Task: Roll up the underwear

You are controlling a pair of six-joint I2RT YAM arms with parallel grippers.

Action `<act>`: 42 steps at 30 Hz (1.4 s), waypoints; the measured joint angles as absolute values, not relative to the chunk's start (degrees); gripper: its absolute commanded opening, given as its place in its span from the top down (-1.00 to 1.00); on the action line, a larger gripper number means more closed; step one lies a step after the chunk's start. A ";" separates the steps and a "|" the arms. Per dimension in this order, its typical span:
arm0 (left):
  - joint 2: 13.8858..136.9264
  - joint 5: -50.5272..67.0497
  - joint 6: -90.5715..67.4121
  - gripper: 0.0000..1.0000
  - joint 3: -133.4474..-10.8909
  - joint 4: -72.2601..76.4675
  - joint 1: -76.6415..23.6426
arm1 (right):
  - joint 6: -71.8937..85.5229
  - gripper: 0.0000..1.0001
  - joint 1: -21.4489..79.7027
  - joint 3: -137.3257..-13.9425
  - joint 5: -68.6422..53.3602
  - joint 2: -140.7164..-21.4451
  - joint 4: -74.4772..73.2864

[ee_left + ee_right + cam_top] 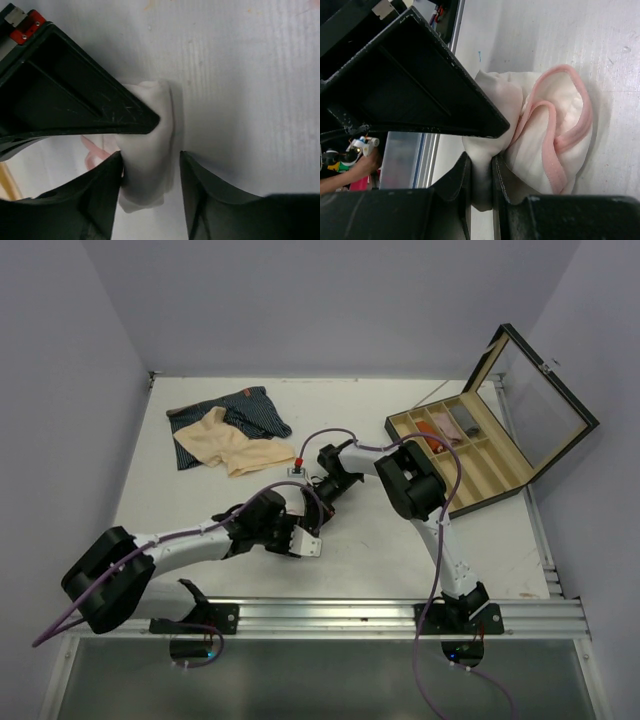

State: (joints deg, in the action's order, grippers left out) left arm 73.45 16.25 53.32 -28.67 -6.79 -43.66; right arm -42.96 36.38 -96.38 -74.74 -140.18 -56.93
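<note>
Right claw (481,162): mine, clamped tight on a white fold of the pink-and-white underwear (555,140). Pink trim loops out beside my fingers.

Left claw (150,160): jaws apart, straddling the same bundle. One finger (107,185) touches the cloth; the other stands just clear of it.

Position: bundle bunched on the table (400,540), to the left of the wooden box (495,465), hidden under both claws in the top view.

The beige underwear (230,445) and the navy striped underwear (235,410) lie farther left of the box, well apart from it, with the beige overlapping the navy.
</note>
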 measured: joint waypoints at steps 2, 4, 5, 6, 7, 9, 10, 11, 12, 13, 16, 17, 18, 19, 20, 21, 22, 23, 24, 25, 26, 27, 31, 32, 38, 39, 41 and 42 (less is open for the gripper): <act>75.77 15.75 53.80 0.27 -29.17 -4.84 -43.83 | -42.85 0.93 36.38 -96.36 -74.72 -140.18 -56.86; 78.56 15.22 54.02 0.50 -30.92 -4.95 -43.92 | -42.68 0.86 36.40 -96.36 -74.56 -140.14 -56.80; 80.01 15.16 53.91 0.56 -32.14 -5.67 -43.94 | -42.39 0.77 36.40 -96.36 -74.39 -140.09 -56.80; 81.08 15.16 53.60 0.66 -33.43 -6.87 -43.94 | -41.63 0.64 36.18 -96.23 -74.04 -139.98 -56.84; 81.87 15.18 53.49 0.68 -34.48 -7.86 -43.97 | -40.49 0.47 35.90 -95.92 -73.41 -139.74 -56.93; 83.29 15.38 53.34 0.72 -36.21 -9.21 -44.16 | -38.92 0.32 35.33 -95.68 -72.73 -139.41 -56.97; 83.50 15.64 53.34 0.72 -36.56 -9.76 -44.16 | -37.91 0.20 35.24 -95.55 -72.27 -139.04 -56.97; 83.57 16.01 53.41 0.73 -36.71 -10.31 -44.16 | -37.01 0.12 35.24 -95.53 -71.53 -138.52 -56.97; 83.64 16.47 53.41 0.71 -37.01 -11.16 -44.16 | -36.25 0.07 35.24 -95.53 -70.39 -137.82 -56.95; 83.85 16.95 53.49 0.70 -37.41 -12.01 -44.16 | -35.51 -0.09 35.27 -95.61 -68.95 -137.01 -56.97; 85.27 18.04 53.60 0.69 -39.57 -15.18 -43.99 | -34.54 -0.15 35.05 -97.32 -64.07 -134.91 -58.19; 85.84 18.28 53.60 0.68 -40.40 -16.29 -43.88 | -34.48 -0.32 34.57 -98.59 -61.87 -134.32 -58.50; 86.41 18.63 53.63 0.67 -41.39 -17.61 -43.79 | -34.39 -0.33 33.74 -99.46 -59.79 -133.56 -58.59; 87.11 19.20 53.63 0.65 -42.44 -18.98 -43.64 | -34.39 -0.34 32.53 -99.79 -58.13 -132.51 -58.43; 87.83 20.03 53.63 0.61 -43.55 -20.60 -43.44 | -34.26 -0.34 30.94 -99.79 -56.18 -131.04 -58.11; 88.58 20.91 53.63 0.60 -44.71 -22.13 -43.13 | -34.06 -0.34 29.15 -99.72 -54.33 -129.51 -57.95; 89.56 22.04 53.60 0.58 -46.00 -23.94 -42.74 | -33.98 -0.34 27.07 -99.55 -52.62 -127.61 -57.43; 90.72 23.40 53.60 0.56 -47.44 -25.76 -42.13 | -33.82 -0.34 24.99 -99.31 -50.65 -125.43 -56.86; 91.72 24.56 53.63 0.54 -48.75 -27.24 -41.45 | -33.78 -0.34 23.42 -99.04 -48.88 -123.46 -56.38; 93.47 26.24 53.60 0.53 -50.74 -29.58 -40.36 | -33.82 -0.33 21.50 -98.45 -46.26 -120.42 -55.64; 95.53 28.32 53.65 0.53 -52.95 -31.86 -39.03 | -34.06 -0.33 19.84 -97.91 -43.70 -117.27 -55.24; 97.86 30.55 53.63 0.51 -55.51 -34.41 -37.50 | -34.48 -0.33 18.68 -97.36 -41.06 -113.73 -54.81; 108.95 39.57 53.74 0.49 -67.26 -47.05 -32.51 | -36.49 -0.24 18.87 -94.70 -34.41 -98.43 -52.64; 111.83 41.45 54.00 0.46 -70.57 -50.72 -31.55 | -36.45 -0.23 19.40 -94.65 -34.22 -95.35 -52.73; 127.81 49.47 56.21 0.43 -86.52 -70.65 -27.68 | -36.86 -0.84 20.95 -93.69 -43.53 -91.46 -56.71; 130.06 50.68 56.40 0.43 -88.40 -73.60 -27.24 | -37.71 -0.76 21.19 -93.25 -45.25 -92.49 -58.02; 133.47 52.56 56.55 0.41 -90.28 -78.37 -26.48 | -37.76 -0.77 22.28 -91.70 -46.54 -94.76 -59.20; 134.82 53.01 56.58 0.40 -90.54 -80.64 -26.15 | -37.45 -0.69 23.44 -90.00 -45.82 -95.04 -58.52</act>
State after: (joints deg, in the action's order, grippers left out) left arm 134.82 53.01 56.58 -90.54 -80.64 -26.15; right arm -37.45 23.44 -90.00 -45.82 -95.04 -58.52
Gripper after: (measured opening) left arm 0.292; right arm 0.887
